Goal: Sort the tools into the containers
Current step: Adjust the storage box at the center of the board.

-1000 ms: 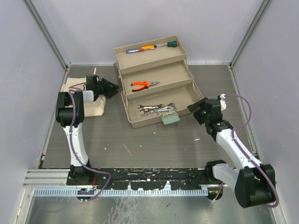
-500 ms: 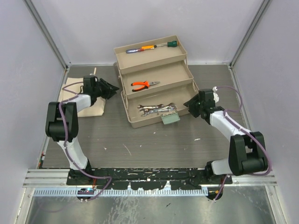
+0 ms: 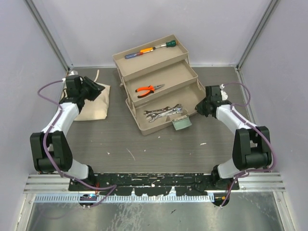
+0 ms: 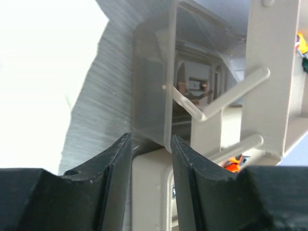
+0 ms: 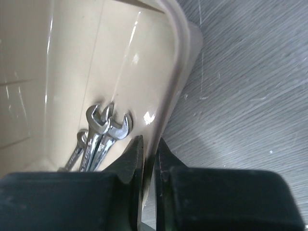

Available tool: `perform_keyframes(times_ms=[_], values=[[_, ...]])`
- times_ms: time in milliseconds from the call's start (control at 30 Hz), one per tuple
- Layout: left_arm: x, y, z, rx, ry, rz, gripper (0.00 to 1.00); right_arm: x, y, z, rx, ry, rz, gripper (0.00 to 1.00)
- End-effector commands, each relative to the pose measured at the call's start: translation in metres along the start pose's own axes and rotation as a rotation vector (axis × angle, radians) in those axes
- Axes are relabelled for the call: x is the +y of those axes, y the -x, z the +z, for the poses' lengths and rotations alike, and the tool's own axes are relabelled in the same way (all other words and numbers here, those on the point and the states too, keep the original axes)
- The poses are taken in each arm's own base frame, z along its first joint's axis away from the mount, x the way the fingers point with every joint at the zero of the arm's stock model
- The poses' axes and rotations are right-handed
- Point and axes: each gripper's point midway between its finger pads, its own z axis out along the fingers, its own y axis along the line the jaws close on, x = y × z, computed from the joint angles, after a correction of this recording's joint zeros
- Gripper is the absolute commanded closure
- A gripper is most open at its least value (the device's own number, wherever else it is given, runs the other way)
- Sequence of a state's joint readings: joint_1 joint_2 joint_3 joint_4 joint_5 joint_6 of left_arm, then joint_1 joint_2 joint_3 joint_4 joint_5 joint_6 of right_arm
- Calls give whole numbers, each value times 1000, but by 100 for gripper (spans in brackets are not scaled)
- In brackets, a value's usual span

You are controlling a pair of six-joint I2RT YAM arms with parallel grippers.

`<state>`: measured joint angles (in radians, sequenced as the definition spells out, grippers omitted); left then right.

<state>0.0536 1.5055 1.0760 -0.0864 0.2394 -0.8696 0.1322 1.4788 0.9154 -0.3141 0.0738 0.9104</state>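
Note:
The toolbox stands open in three stepped tan trays. The top tray [image 3: 159, 57] holds screwdrivers [image 3: 149, 48], the middle tray [image 3: 175, 77] orange-handled pliers [image 3: 149, 88], and the bottom tray [image 3: 190, 98] several silver wrenches [image 3: 163, 112]. My right gripper [image 3: 201, 107] is shut on the bottom tray's front wall [image 5: 175, 72], which sits pinched between its jaws [image 5: 148, 149] beside the wrenches [image 5: 103, 130]. My left gripper [image 3: 100, 89] hangs left of the toolbox over a tan cloth. Its jaws [image 4: 150, 138] stand apart with nothing between them. They face the box's brown translucent side [image 4: 154, 86].
A tan cloth [image 3: 91, 109] lies on the dark tabletop left of the toolbox. The pale green latch [image 3: 182, 123] sticks out from the bottom tray's front. Grey walls close in the table on the left, back and right.
My right gripper moved in and closed on the bottom tray's front wall. The toolbox has turned slightly counterclockwise. My left gripper drew back to the left, away from the box.

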Motion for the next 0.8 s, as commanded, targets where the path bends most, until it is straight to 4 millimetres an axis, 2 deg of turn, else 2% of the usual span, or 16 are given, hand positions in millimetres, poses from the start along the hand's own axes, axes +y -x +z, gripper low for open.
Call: perform_keyframes(times_ms=[0, 133, 333, 467, 567, 667, 767], values=[[20, 10, -30, -50, 77, 80, 59, -3, 36, 5, -82, -22, -399, 97], [26, 8, -40, -38, 102, 96, 57, -11, 51, 13, -59, -72, -508, 99], [36, -7, -34, 31, 112, 68, 56, -17, 83, 33, -37, -162, -573, 99], [41, -8, -34, 49, 123, 57, 57, -17, 120, 42, -73, -188, -569, 99], [43, -5, -36, 48, 133, 50, 57, -13, 154, 42, -120, -202, -588, 98], [43, -3, -36, 47, 123, 45, 56, -2, 176, 47, -143, -172, -626, 90], [34, -4, -30, 77, 67, 56, 55, 18, 182, 50, -130, -88, -647, 79]])
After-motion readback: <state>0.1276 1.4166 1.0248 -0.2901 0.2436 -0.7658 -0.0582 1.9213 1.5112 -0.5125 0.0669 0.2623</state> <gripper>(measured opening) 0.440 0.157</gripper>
